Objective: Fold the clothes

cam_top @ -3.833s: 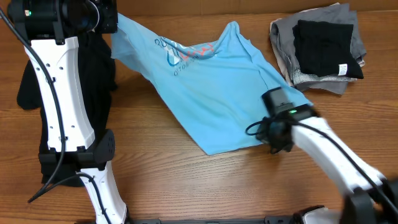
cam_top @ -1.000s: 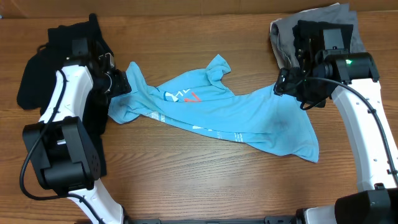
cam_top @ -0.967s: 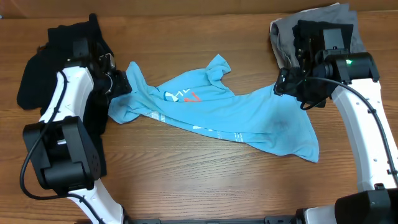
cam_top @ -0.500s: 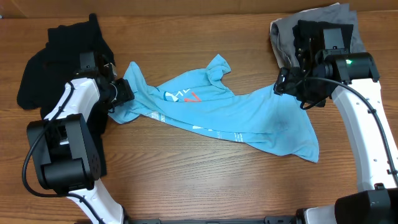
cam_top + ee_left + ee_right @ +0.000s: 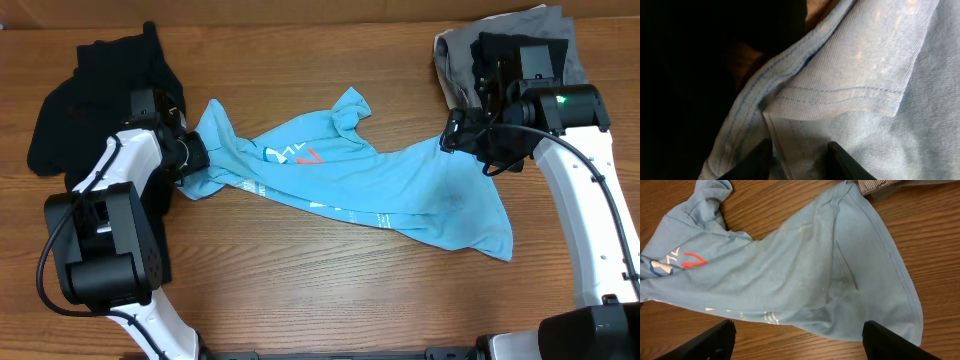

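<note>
A light blue T-shirt [image 5: 340,180] with a printed logo lies crumpled across the middle of the wooden table. My left gripper [image 5: 195,155] is down on its left end. In the left wrist view its fingers [image 5: 762,160] stand partly apart, and a hemmed fold of the T-shirt [image 5: 840,100] runs between them; the left gripper [image 5: 800,161] has a gap showing beside the fold. My right gripper [image 5: 468,138] hovers over the T-shirt's right end. It is wide open, the right gripper [image 5: 800,345] holding nothing above the T-shirt [image 5: 805,265].
A black garment [image 5: 80,90] lies bunched at the far left, under and behind the left arm. A stack of folded grey and black clothes [image 5: 520,60] sits at the back right, just behind the right arm. Bare wood [image 5: 330,290] runs along the front.
My left gripper slid a little down and right along the shirt's left edge, and its jaws opened around the fold. The right arm rose and shifted, and its gripper opened.
</note>
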Robot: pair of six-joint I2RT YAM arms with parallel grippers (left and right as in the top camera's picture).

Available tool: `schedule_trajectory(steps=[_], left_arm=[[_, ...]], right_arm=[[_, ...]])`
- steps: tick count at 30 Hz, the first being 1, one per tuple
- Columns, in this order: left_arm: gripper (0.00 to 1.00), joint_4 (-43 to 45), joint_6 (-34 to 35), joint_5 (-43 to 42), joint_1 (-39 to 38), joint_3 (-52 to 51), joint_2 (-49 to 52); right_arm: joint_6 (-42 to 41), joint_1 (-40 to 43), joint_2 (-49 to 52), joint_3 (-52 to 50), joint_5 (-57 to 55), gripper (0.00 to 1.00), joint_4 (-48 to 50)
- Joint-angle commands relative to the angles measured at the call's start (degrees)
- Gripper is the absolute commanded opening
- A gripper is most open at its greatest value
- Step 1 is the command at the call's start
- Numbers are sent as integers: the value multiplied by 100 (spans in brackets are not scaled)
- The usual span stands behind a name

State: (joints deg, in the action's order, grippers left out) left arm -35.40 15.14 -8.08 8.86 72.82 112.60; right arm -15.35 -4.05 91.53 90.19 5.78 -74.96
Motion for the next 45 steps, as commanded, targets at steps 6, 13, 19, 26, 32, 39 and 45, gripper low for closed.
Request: schedule_trajectory(steps=[6, 13, 19, 26, 32, 39, 45], left_arm=[[27, 420, 166, 44, -26, -44, 35], [24, 409, 162, 31, -26, 170, 33], [4, 415, 160, 35, -26, 205, 33], [4, -404, 2, -107, -28, 1038, 9], [4, -1753, -175, -238, -44, 2398, 9], [4, -2055, -358, -247, -245, 2870, 13], [4, -2006, -358, -236, -409, 2868, 13]], right_arm=[[39, 39, 0, -11, 33, 84, 26], [39, 39, -2, -11, 33, 84, 28], [37, 39, -2, -11, 33, 84, 24], [-50, 39, 0, -13, 33, 84, -129], [-584, -37, 83, -225, 37, 84, -485], [-1003, -81, 85, -1679, 35, 84, 472], [-1329, -81, 85, -2673, 33, 84, 1464]])
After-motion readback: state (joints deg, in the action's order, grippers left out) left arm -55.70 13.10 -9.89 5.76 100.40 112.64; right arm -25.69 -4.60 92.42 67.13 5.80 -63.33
